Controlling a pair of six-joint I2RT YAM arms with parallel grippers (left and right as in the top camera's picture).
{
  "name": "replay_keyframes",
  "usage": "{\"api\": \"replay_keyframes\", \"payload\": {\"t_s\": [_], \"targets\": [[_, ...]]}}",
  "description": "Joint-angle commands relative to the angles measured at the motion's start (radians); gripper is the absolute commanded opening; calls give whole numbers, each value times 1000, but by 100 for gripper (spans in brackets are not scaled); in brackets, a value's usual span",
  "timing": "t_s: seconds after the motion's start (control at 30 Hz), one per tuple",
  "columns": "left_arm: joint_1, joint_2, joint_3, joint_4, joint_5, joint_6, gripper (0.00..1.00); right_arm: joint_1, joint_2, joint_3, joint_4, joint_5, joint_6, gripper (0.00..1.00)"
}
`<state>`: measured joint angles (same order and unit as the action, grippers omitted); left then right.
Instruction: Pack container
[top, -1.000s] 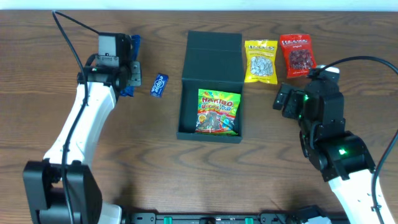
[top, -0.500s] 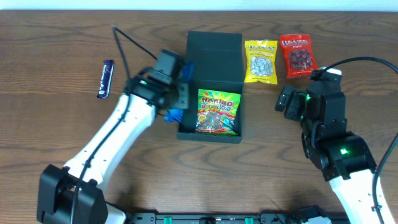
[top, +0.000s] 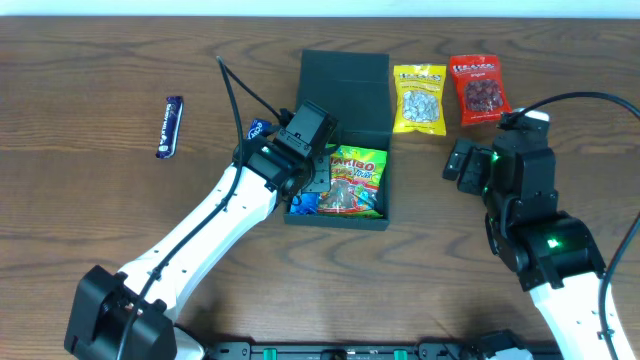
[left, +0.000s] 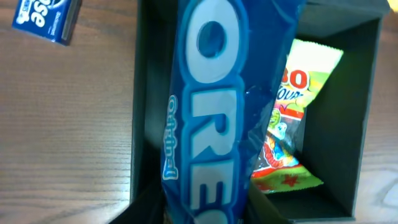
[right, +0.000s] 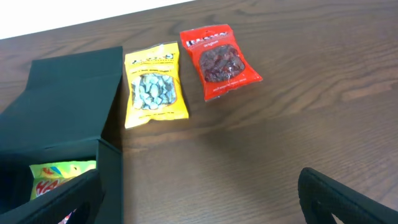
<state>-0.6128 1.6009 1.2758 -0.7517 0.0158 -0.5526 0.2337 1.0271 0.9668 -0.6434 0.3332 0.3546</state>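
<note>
Jaws: our left gripper (top: 311, 186) clenched on Oreo pack (left: 205, 124), now over the container (top: 345, 88)'s left edge, previously just outside it; our right gripper (top: 459, 160) gapes, unmoved, right of container.

The left claw (top: 308, 190) has swung in from just left of the container to over it (top: 337, 222). Its blue Oreo pack (left: 205, 112) now hangs over the box's left half.

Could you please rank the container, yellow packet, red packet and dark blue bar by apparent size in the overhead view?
Largest to smallest:
container
yellow packet and red packet, which look about alike
dark blue bar
</note>
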Motion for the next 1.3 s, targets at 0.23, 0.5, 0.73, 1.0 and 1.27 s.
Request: {"api": "replay_keyframes", "payload": {"t_s": [0.23,0.5,0.73,1.0,1.27], "targets": [[-3,-19,8,31,-26,-42,64,-7,-9,15,-3,6,-12,99],[-1,-19,8,54,-30,-17,64,-7,-8,15,-7,6,-12,99],[3,-19,8,54,-117,30,66,-7,63,14,27,-3,-12,99],[64,-19,8,56,-127,60,72,-45,230,14,190,-66,-14,99],[171,-19,8,57,-127,60,75,-176,333,15,370,-140,-100,99]]}}
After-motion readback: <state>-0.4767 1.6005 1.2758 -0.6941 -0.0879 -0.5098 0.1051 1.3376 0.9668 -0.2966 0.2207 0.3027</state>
